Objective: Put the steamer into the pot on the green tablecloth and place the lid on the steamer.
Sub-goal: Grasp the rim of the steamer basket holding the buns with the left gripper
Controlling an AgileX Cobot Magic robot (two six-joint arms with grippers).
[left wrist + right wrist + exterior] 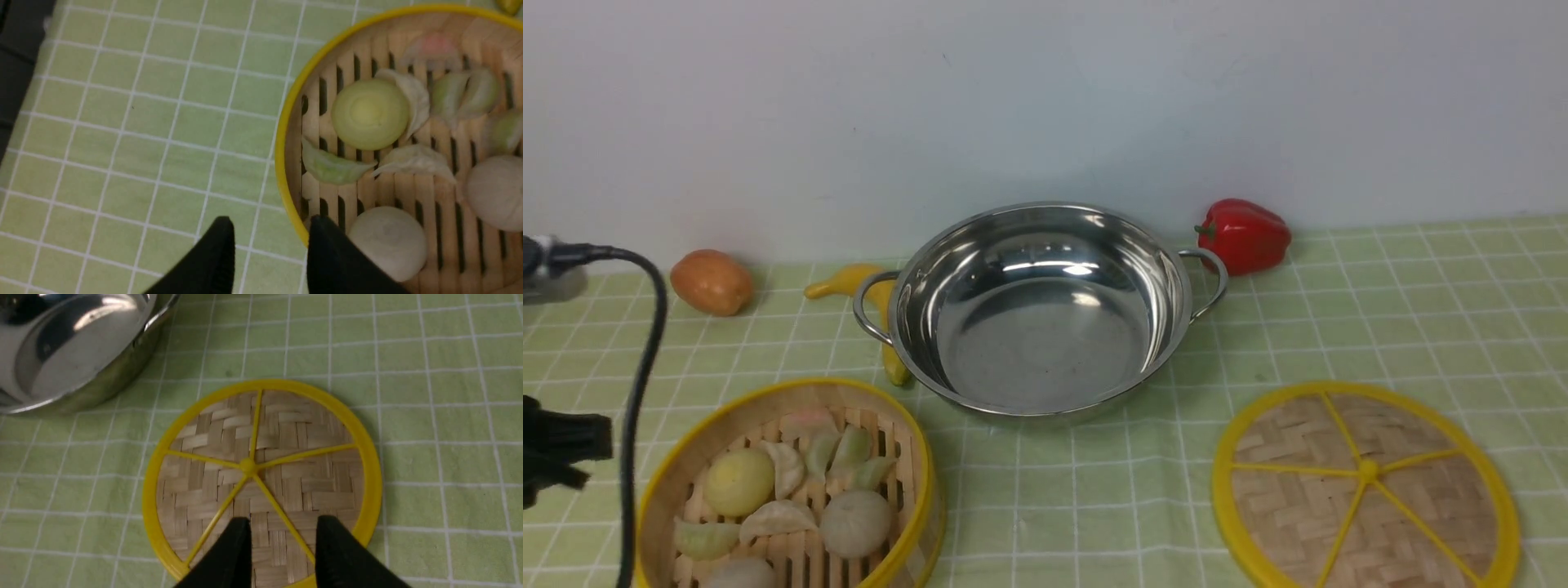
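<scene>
Nearest the camera, the steamer (pixel 796 383) and the lid (pixel 1364 482) are seen resting on the green tablecloth (pixel 1380 310) before the empty pot (pixel 947 310), with the left end effector (pixel 269 220) and right end effector (pixel 284 520) part-open and empty, so the steamer rim is judged to require gripping first.

Pot (pixel 1045 359) mouth unobstructed, banana (pixel 845 280) just beside it

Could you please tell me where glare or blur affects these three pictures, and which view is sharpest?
Front view: bright glare streaks inside the pot, otherwise even light; left wrist view: the steamer and its buns look soft, the left pincer a featureless black; right wrist view: looks sharpest, weave of the lid crisp, glare on the pot.
</scene>
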